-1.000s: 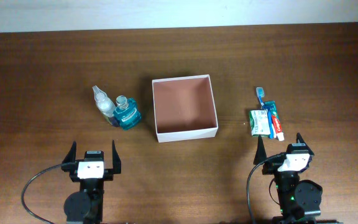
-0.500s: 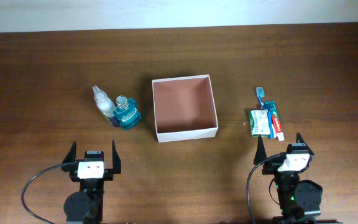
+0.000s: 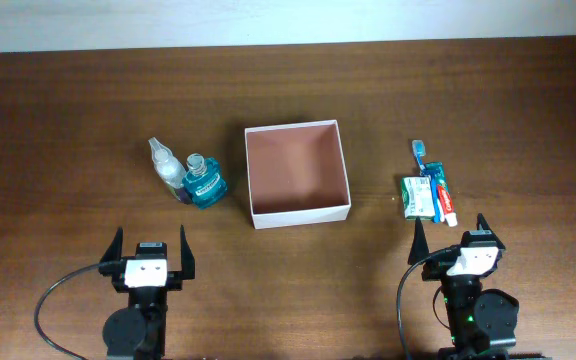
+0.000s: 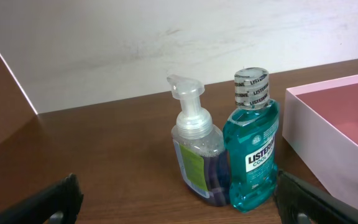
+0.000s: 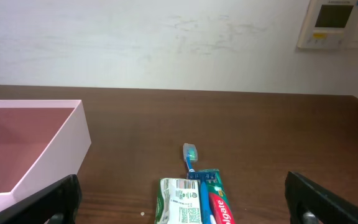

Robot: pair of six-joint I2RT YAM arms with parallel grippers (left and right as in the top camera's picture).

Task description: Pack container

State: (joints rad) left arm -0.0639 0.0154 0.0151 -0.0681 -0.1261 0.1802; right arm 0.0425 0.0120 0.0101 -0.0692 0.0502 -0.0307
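While both jaws gape empty, soap (image 3: pixel 166 166) and mouthwash (image 3: pixel 206 186) stand left of the container (image 3: pixel 302 212), toothpaste (image 3: pixel 446 203) and toothbrush (image 3: pixel 421 152) right.

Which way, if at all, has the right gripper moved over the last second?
No. In the overhead view the right gripper sits open at the same spot just below the toothpaste tube as in both earlier pictures.

Left gripper (image 3: pixel 150 233) and right gripper (image 3: pixel 450 223), fingers (image 4: pixel 42 202) wide apart, both empty

Lab room: wooden table (image 3: pixel 68 100), wall panel (image 5: pixel 332 22)
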